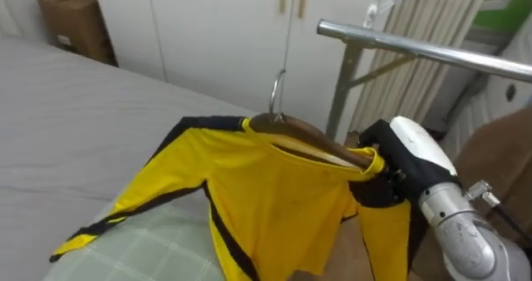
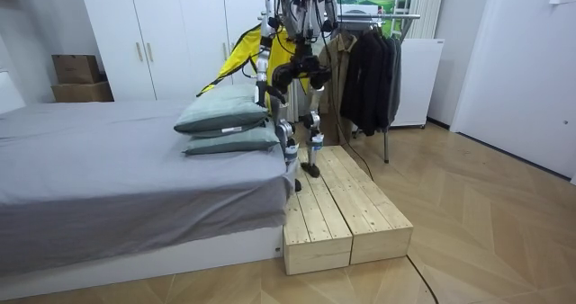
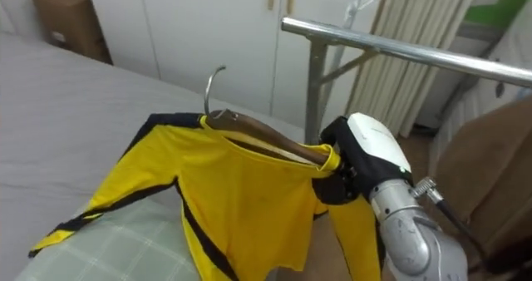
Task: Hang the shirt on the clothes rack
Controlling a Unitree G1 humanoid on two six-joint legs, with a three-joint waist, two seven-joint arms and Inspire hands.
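A yellow shirt point(image 1: 274, 206) with black trim hangs on a wooden hanger point(image 1: 303, 135) with a metal hook point(image 1: 277, 90) pointing up. My right hand point(image 1: 411, 152) is shut on the hanger's right end, holding it up over the bed's edge. The metal clothes rail point(image 1: 432, 52) runs above and to the right of the hand, apart from the hook. In the room view I stand on a wooden platform point(image 2: 342, 205) between bed and rack, with the shirt point(image 2: 236, 57) raised. My left arm point(image 2: 262, 66) shows beside the shirt there.
A pale green pillow point(image 1: 158, 239) lies under the shirt's sleeve on the grey bed point(image 1: 66, 123). A brown garment point(image 1: 499, 165) hangs at the right; dark clothes point(image 2: 364, 70) fill the rack. White wardrobe doors point(image 1: 216, 32) stand ahead, a cardboard box point(image 1: 75, 23) at far left.
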